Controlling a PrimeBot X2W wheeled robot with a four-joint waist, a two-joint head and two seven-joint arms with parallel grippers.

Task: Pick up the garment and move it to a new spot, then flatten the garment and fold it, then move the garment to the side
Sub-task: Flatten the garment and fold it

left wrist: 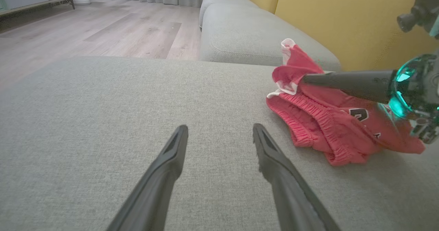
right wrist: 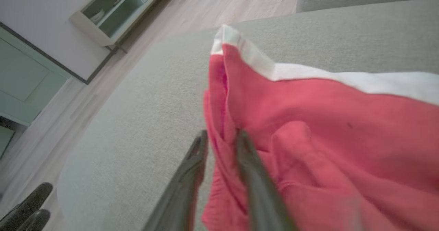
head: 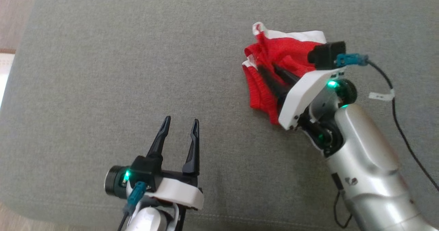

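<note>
Red garment, white-trimmed, lies bunched on the grey cushion right of the middle of the head view. Right gripper is laid into the heap, its jaws standing narrowly apart with one upright fold of red cloth between them; whether that fold is pinched or free cannot be told. Left gripper hovers near the cushion's near edge, well apart from the garment, jaws spread wide and holding nothing.

Assessment: the garment is neither flat nor folded; the step in hand appears to be setting it down ready for flattening.

Recommendations:
- Draw the right gripper back along its own line, so the fingers do not drag the fold with them
- Bring the left gripper across to the ribbed waistband, which faces it
- Take two separate edges, one per gripper, and spread them apart low over the cushion
- Keep clear of the backrest while spreading
</note>
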